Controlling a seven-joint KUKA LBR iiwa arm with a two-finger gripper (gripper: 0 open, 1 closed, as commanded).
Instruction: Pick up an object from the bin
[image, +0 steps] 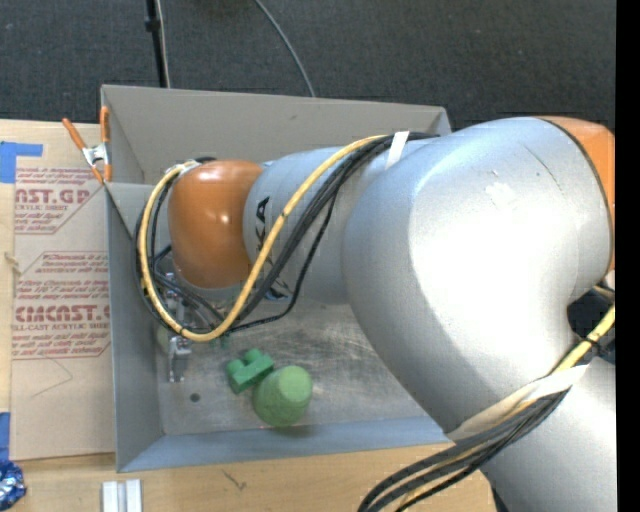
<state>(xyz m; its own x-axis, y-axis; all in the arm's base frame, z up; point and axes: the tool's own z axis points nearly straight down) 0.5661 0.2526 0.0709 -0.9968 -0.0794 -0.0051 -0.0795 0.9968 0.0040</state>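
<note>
The silver arm (480, 280) bulks nearest the camera, coming in from the right and covering much of the bin (300, 438). Just past the bin's near wall, on the grey floor, lies a green rounded lump (283, 397), dome-like and smooth. Touching it, or very nearly, on its far-left side is a smaller green block (246, 370) with squared, stepped edges. These two are the only loose things to be seen.

Left of the block, near but apart from it, the pincer (178, 360) hangs low by the bin's left wall. Whether it is open or closed I cannot tell, and nothing can be seen in its hold. Above it sit the orange cover (207, 225) and the looping cables (262, 262) at the wrist.

Both green things look light and stiff, probably plastic or foam, and not fragile. The block seems the safer choice: its flat opposite faces should give a sure hold across its narrow width. The lump's curved sides look likely to slip out unless it is taken across its widest part, low down.
</note>
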